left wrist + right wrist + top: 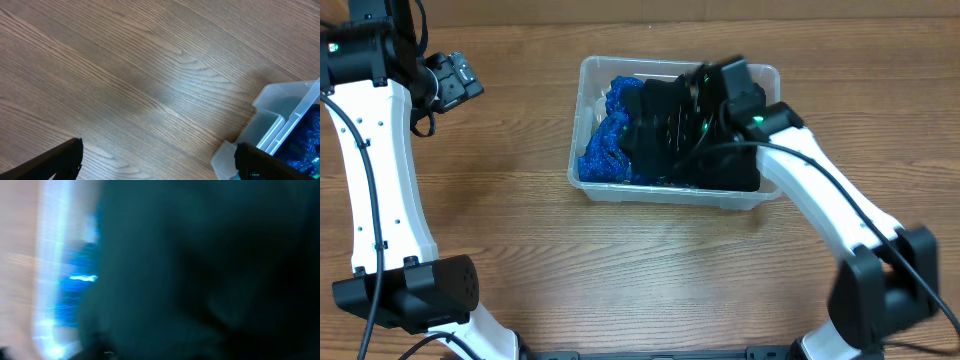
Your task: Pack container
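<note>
The clear plastic container (601, 190) sits at the table's middle back. It holds a blue shiny crumpled item (607, 140) on its left side and a black cloth (665, 135) over the middle and right. My right gripper (695, 105) is down inside the container among the black cloth; its fingers are hidden by the cloth. The right wrist view is blurred, filled with black cloth (200, 270), with blue (75, 280) and the container wall (47, 255) at the left. My left gripper (157, 162) is open and empty above bare table, with a container corner (280, 107) at its right.
The left arm (370, 150) stands along the table's left side, its wrist at the back left corner. The right arm (820, 200) reaches in from the front right over the container's right end. Wood-grain table (500, 250) surrounds the container.
</note>
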`<action>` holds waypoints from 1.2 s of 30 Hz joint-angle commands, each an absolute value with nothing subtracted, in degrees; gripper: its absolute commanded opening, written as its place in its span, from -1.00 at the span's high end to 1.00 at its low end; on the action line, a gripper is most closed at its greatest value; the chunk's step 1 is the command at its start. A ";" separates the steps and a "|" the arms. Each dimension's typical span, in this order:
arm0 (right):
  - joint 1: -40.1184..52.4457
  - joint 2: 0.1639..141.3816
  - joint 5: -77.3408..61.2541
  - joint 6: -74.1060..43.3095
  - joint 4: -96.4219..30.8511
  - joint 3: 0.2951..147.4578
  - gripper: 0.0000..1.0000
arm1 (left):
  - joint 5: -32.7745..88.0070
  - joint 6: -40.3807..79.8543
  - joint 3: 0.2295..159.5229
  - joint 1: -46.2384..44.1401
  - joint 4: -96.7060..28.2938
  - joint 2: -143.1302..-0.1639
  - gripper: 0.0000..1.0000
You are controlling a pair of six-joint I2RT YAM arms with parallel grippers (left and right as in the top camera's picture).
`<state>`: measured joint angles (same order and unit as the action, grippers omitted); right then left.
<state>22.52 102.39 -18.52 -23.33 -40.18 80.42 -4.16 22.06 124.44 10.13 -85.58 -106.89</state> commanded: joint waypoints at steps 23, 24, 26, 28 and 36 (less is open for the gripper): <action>18.31 53.87 8.99 -8.97 -64.73 85.76 -1.00 | -4.69 21.19 124.86 10.11 -85.47 -106.83 -1.00; 18.35 52.56 8.95 -6.85 -63.57 85.12 -1.00 | -4.69 21.19 124.86 10.11 -85.47 -106.83 -1.00; 17.63 47.88 8.97 -3.99 -58.39 81.03 -1.00 | -4.69 21.19 124.86 10.11 -85.47 -106.83 -1.00; 15.25 41.63 8.86 -4.71 -52.53 72.51 -1.00 | -4.69 21.19 124.86 10.11 -85.47 -106.83 -1.00; 11.16 13.47 -0.38 -4.97 -38.87 28.16 -1.00 | -4.69 21.19 124.86 10.11 -85.47 -106.83 -1.00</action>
<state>11.73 21.19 2.85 -5.28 -42.02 38.09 -4.32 22.06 124.44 10.13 -85.60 -106.89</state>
